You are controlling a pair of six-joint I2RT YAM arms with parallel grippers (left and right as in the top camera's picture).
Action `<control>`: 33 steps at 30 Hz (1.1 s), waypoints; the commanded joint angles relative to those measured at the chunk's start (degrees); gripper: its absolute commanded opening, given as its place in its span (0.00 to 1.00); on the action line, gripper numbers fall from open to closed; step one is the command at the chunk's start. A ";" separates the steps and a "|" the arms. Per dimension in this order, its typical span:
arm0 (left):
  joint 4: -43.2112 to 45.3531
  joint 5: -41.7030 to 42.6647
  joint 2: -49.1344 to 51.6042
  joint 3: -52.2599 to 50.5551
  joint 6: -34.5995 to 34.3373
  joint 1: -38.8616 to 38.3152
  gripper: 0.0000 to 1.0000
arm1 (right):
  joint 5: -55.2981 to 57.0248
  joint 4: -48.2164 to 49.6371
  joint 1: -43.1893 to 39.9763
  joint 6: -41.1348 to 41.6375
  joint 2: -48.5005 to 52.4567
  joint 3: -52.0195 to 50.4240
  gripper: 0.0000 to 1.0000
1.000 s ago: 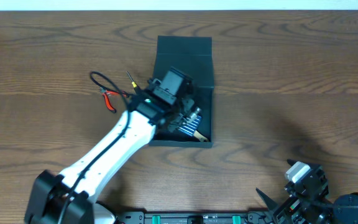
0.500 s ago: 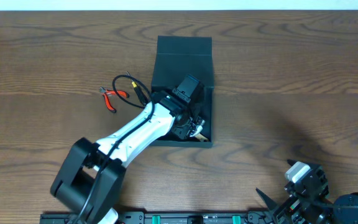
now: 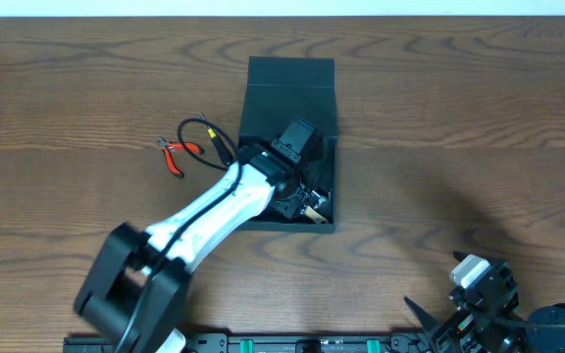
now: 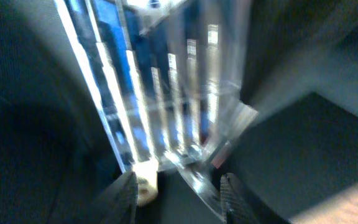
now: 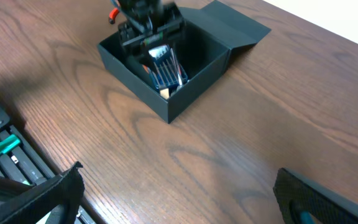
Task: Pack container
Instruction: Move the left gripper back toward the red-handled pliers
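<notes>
Tightly inside container (image 3: 288, 224): left end effector (image 4: 179, 196).

no readable text, labels, brands, numbers or signs in any view

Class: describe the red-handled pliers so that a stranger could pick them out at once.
Find the dark open box in the middle of the wooden table. Left of it, beyond the white arm, the pliers lie on bare wood. They alone have red handles and sit outside the box.
</notes>
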 commanded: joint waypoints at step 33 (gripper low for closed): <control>-17.55 4.04 8.52 8.98 59.12 48.43 0.86 | 0.63 0.00 -0.22 0.72 -0.13 0.02 0.99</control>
